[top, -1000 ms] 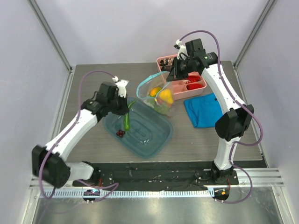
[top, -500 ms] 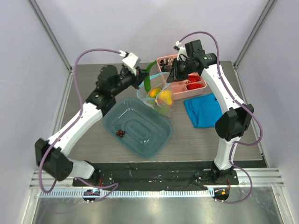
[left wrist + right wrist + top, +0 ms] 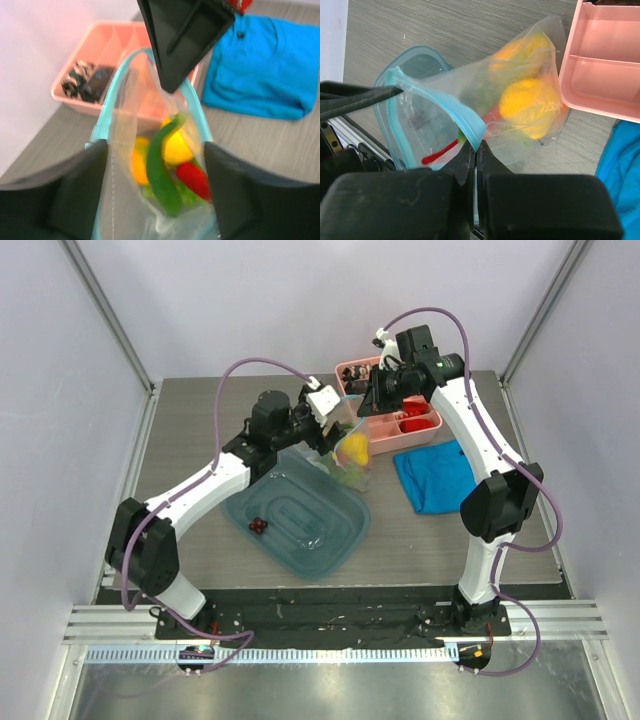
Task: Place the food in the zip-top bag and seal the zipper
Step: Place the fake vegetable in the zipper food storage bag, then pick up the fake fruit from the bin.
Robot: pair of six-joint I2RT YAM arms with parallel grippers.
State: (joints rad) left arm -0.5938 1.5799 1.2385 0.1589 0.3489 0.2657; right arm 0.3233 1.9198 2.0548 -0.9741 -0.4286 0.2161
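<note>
The left tool (image 3: 155, 147) stood with its jaws spread wide and held nothing. It hung directly above the open mouth of the bag (image 3: 125, 115), one finger on each side of the opening. A second earlier this tool had been down at the tray, closed on the cucumber (image 3: 162, 175). It then carried the cucumber up and across, and the jaws parted only in the last instant. The cucumber now lay inside the bag, slanted, its upper end near the mouth and its lower end among the other pieces: a yellow fruit (image 3: 177, 147), a red chili (image 3: 195, 180) and an orange-yellow piece against the near wall.

The right tool (image 3: 475, 150) was fully closed on the rim of the bag, pinching the zipper (image 3: 445, 102) and holding the mouth up and open. It had not shifted during the transfer.

The bag rested on the bench (image 3: 190, 440) between the tray (image 3: 335, 540) and the pink box (image 3: 425, 425), with the blue cloth (image 3: 435, 475) well off to the right.

Consequence for the task: the release counted as one more item loaded. Only the cherries (image 3: 257, 526) remained visible in the tray, so one further pick appeared necessary. The zipper stood open – sealing had not begun. The upper end of the cucumber might obstruct closure if it stayed that high.
</note>
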